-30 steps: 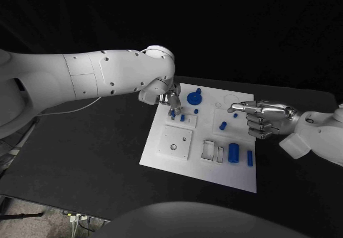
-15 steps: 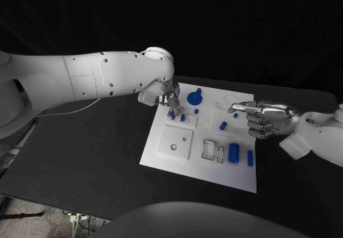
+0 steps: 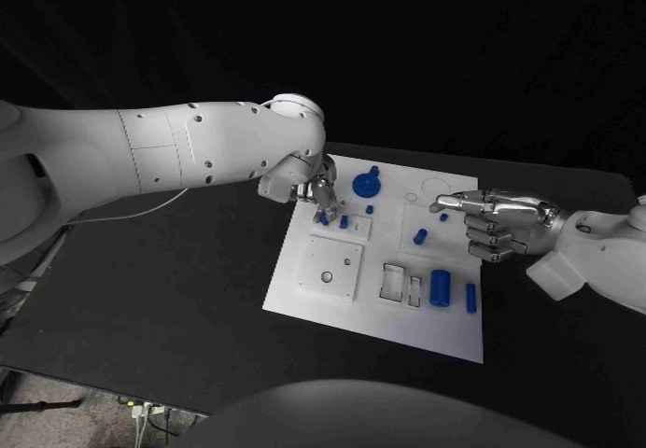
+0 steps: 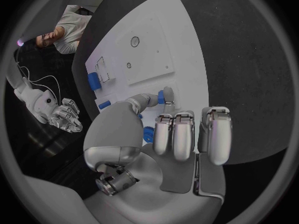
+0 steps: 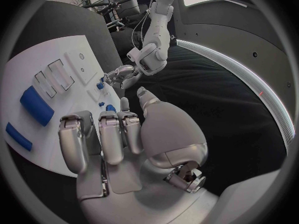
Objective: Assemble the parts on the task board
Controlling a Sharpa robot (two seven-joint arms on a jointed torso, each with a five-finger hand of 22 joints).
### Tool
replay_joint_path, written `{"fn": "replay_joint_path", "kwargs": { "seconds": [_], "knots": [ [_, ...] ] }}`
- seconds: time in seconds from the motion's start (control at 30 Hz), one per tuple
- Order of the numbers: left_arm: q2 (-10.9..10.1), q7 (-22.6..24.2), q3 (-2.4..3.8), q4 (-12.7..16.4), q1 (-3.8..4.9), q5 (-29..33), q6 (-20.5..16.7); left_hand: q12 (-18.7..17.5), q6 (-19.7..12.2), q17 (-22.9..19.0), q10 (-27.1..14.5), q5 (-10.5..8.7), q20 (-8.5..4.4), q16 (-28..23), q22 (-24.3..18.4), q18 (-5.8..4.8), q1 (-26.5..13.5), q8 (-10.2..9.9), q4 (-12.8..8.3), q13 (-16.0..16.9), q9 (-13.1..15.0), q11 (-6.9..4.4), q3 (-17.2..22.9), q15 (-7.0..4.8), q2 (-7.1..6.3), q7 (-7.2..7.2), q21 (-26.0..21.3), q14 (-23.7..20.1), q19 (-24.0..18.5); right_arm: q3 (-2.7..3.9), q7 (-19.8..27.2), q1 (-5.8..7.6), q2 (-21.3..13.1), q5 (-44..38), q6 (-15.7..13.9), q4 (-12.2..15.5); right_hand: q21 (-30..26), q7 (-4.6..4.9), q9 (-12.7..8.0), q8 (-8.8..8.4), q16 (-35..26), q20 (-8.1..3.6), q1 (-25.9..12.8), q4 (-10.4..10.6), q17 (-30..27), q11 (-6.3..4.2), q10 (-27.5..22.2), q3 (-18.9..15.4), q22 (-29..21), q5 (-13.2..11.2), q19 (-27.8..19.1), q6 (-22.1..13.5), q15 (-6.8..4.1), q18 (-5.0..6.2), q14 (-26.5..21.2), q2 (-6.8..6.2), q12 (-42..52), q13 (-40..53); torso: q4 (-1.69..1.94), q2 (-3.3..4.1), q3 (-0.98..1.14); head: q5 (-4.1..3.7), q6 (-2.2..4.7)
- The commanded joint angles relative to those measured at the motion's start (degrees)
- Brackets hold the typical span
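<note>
While the left hand pinches a small blue peg at its fingertips over the task board, a second peg stands just beside it. The right hand hovers with fingers curled in, holding nothing.

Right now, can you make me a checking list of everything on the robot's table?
Surface: black table, bare around the board.
Job's things: white task board in the middle; blue parts on it, including a round knob piece near the far edge, a fat cylinder and a thin bar near the right side.
Clutter: nothing seen.
Hands: left hand is at the board's far left corner, fingertips on a small blue peg; whether it grips it cannot be told. Right hand hovers over the board's right edge, fingers curled, holding nothing.
Cables: a thin white cable under the left arm.
Surroundings: dark.
</note>
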Motion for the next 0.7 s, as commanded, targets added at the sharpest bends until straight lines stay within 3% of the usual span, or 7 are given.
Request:
{"fn": "replay_joint_path", "kwargs": {
  "seconds": [0.03,0.7],
  "knots": [
    [0.0,-9.6,0.01,0.0,-0.10,-0.5,-0.5,0.1,3.8,15.1,5.0,0.07,0.05,0.1,15.1,-0.43,0.3,-0.4,-7.8,15.1,0.0,-1.06,7.3,-0.07,0.70,-3.47,0.2,5.9,6.1,-0.01,0.7,-0.08,0.0,0.1,1.2,0.0,0.3,-0.04,-0.1,-0.13,0.2,-0.20,0.4,-0.3,15.1,-0.47,6.0,0.0,15.1,0.4,6.1,0.2,-0.10,-0.36,6.0,-0.03,0.1,14.9,-0.01,-0.02,0.01,0.04,0.00],
    [-0.7,-9.4,0.05,1.5,-0.33,-2.5,-2.4,0.1,3.7,15.1,5.0,-0.62,0.14,0.1,15.1,-0.43,0.6,-1.6,-7.6,15.1,-0.2,-0.90,6.6,0.06,1.12,-3.29,0.2,5.9,6.1,-0.01,0.9,-0.19,-0.2,0.1,1.3,0.0,0.3,-0.05,-0.1,-0.12,0.2,-0.23,0.4,-0.4,15.1,-0.50,6.0,0.0,15.1,0.3,6.1,0.3,-0.12,-0.36,6.0,-0.01,0.1,14.9,0.00,0.02,-0.02,-0.06,0.00]
  ]
}}
